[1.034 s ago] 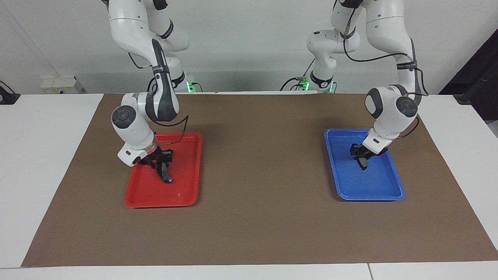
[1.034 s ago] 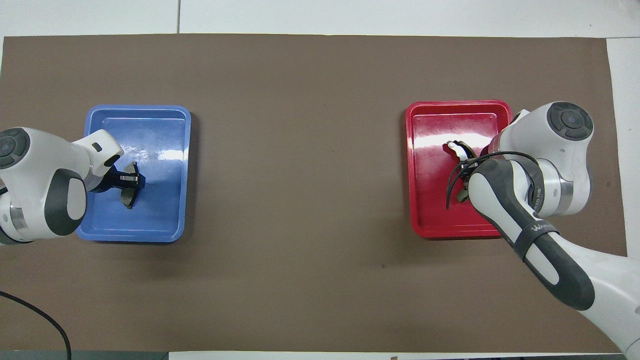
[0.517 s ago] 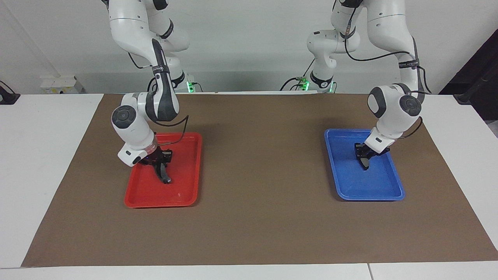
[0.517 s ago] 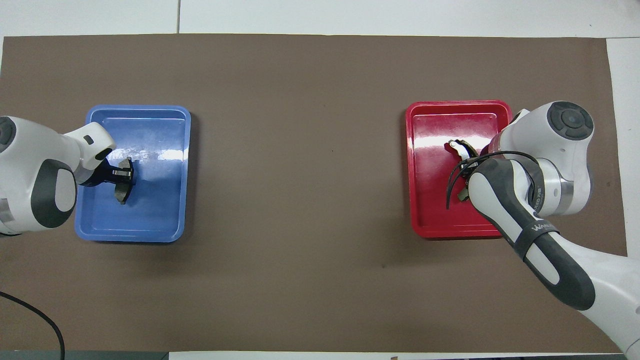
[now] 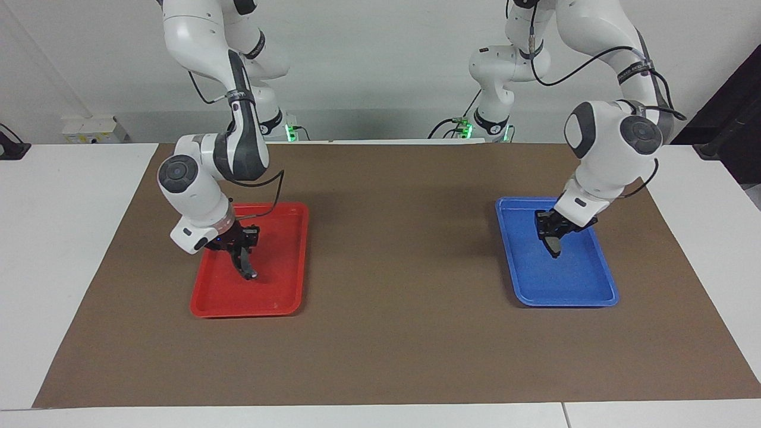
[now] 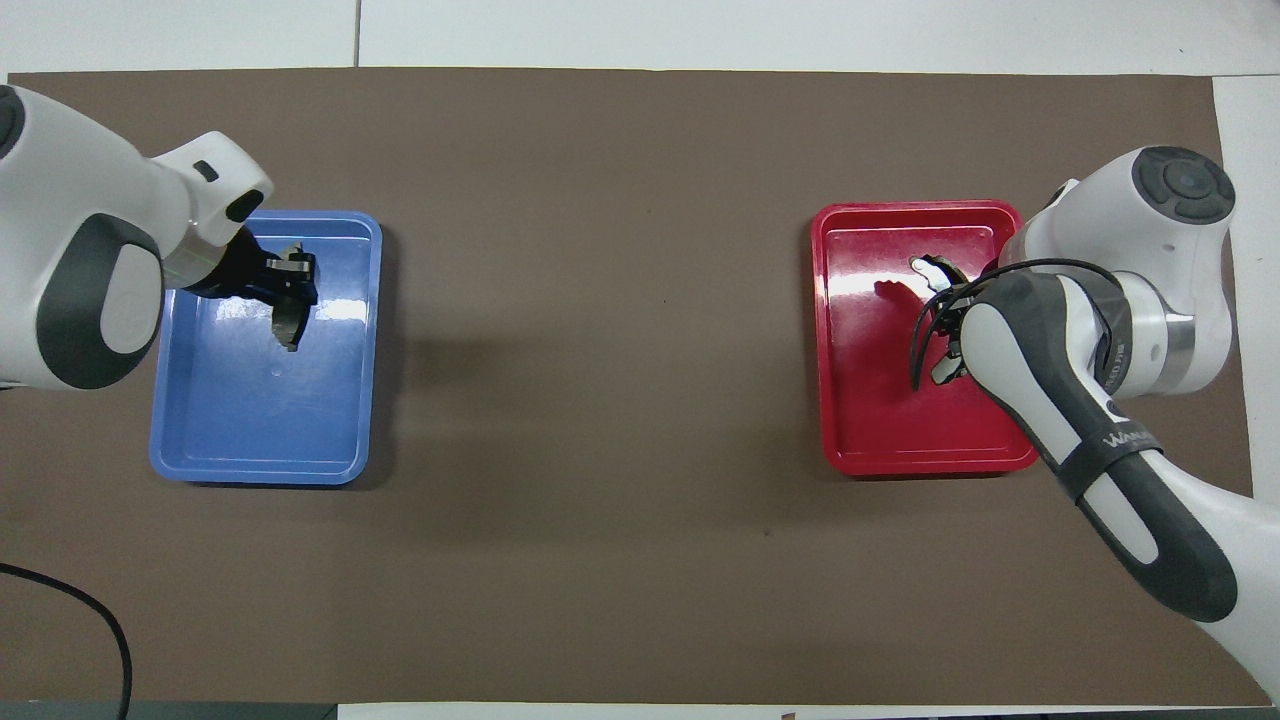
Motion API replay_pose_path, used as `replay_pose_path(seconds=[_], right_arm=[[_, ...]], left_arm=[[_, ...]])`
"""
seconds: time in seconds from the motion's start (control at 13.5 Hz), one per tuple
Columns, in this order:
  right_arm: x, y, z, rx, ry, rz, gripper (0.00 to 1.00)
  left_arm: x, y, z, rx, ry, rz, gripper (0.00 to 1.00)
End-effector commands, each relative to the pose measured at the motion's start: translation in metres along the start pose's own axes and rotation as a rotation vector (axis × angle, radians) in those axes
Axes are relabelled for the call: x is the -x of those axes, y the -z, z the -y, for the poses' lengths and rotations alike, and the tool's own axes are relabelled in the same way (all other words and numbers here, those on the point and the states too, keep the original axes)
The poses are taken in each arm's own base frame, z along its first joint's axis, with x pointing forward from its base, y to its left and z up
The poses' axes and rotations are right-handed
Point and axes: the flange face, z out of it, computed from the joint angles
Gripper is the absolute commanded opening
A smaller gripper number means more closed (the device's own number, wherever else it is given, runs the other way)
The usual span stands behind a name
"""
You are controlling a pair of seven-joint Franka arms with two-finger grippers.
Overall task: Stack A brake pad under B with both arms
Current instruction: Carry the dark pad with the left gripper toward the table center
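The left gripper [image 5: 553,238] hangs over the blue tray [image 5: 594,294], clamped on the short gray brake pad [image 5: 553,245], which hangs edge-down from the fingers and is clear of the tray floor. In the overhead view the same pad [image 6: 288,325] shows just under the gripper [image 6: 283,290], over the part of the tray [image 6: 250,460] farther from the robots.

The right gripper [image 5: 244,252] is over the red tray [image 5: 285,300], closed on the long curved brake pad [image 5: 248,267]; the pad hangs down from the fingers with its lower tip close above the tray floor, and whether it touches cannot be told. From overhead only the pad's pale end [image 6: 930,268] and a bit near the wrist show, the rest hidden by the right arm [image 6: 1060,370] and its cable; the red tray [image 6: 870,450] lies toward the right arm's end of the counter [image 5: 392,333], the blue one toward the left arm's end, well apart
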Motion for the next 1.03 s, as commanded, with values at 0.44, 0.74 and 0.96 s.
replay_pose_path(seconds=[0.44,0.74,0.96], right_arm=[[0.023,0.134,-0.014,-0.015,0.007,0.025,0.0],[0.025,0.133,-0.014,-0.009,-0.003,-0.005,0.0],[0.025,0.134,-0.019,-0.01,-0.003,-0.007,0.0]], left_arm=[[0.07,0.008,-0.227,-0.007,0.116,-0.092,0.01],[0.084,-0.043,-0.288,-0.001,0.129,-0.117,0.01],[0.078,-0.095,-0.323,-0.016,0.137,-0.13,0.01]])
